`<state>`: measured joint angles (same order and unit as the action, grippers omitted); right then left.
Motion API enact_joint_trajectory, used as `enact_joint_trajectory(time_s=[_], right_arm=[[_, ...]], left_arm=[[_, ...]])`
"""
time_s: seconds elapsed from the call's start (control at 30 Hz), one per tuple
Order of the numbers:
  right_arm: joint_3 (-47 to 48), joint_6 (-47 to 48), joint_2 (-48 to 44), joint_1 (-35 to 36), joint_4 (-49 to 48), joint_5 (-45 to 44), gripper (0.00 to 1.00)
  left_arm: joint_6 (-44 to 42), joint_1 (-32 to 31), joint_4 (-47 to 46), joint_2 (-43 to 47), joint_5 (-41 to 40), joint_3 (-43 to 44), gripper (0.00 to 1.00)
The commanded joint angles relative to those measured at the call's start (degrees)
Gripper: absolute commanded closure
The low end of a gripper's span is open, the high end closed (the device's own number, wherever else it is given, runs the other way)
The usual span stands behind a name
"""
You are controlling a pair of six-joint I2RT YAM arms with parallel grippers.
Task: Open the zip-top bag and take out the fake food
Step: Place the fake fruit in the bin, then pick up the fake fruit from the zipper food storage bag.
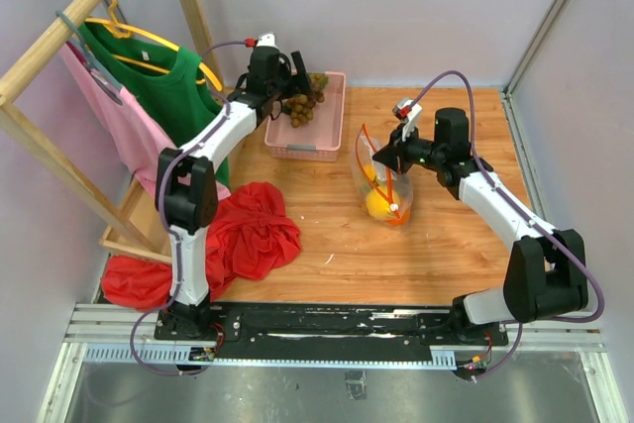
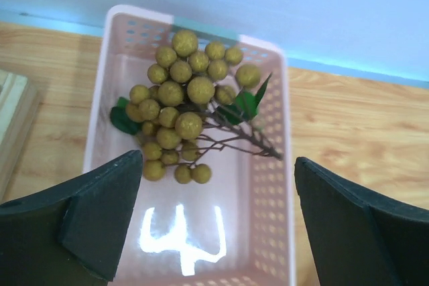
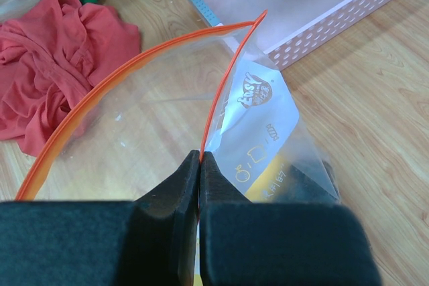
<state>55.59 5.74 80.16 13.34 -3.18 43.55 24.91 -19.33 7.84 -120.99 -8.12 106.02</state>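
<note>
Right gripper (image 3: 200, 165) pinches clear crinkly zip-top bag (image 3: 268, 118) by its orange-red zip strip (image 3: 70, 118) to hold mouth wide, & left gripper (image 2: 216, 165) w/ fingers (image 2: 100, 212) spread hangs over tan-brown plastic ball bunch (image 2: 181, 105) in pink plastic basket (image 2: 287, 165)

I see a clear bag (image 3: 268, 118) with an orange zip strip (image 3: 231, 78), tan-brown balls (image 2: 181, 98), a pink perforated basket (image 2: 268, 219) and a red cloth (image 3: 60, 65).

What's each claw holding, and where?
Right claw pinches the zip-top bag by its orange zip strip; left claw is open over the pink basket, holding nothing.
</note>
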Motion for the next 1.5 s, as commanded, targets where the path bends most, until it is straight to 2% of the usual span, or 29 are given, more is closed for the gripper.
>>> enact_joint_trajectory(time_s=[0.0,0.27,0.37,0.47,0.7,0.97,1.23,1.47], right_arm=[[2.0,-1.1,-0.9,-0.8,-1.4,1.3,0.99],[2.7,-1.2,-0.7,-0.9,0.5,1.4,0.99],[2.8,-1.1,-0.7,-1.0,0.6,1.3,0.99],[2.9,-1.1,-0.6,-0.9,0.6,1.3,0.99],[3.6,-1.5,-0.1,-1.0,0.7,1.9,0.99],[4.4,-3.0,0.4,-0.8,0.3,3.0,0.99],[4.2,-5.0,0.2,-0.3,-1.1,3.3,0.99],[3.7,-8.1,0.4,0.1,-3.0,3.6,0.99]], left_arm=[[1.1,-0.3,-7.7,9.6,9.8,-6.4,0.02],[5.2,-2.7,-12.4,18.5,20.4,-16.5,0.12],[7.6,-4.5,-12.8,20.9,21.6,-18.9,0.21],[9.3,-6.5,-12.8,23.9,21.5,-22.0,0.24],[13.9,-8.8,-14.1,33.0,21.9,-30.0,0.50],[18.6,-11.1,-19.9,39.0,27.4,-34.9,0.53],[18.5,-16.1,-21.1,34.4,31.6,-31.9,0.58],[16.6,-19.9,-19.7,30.8,31.8,-31.4,0.63]])
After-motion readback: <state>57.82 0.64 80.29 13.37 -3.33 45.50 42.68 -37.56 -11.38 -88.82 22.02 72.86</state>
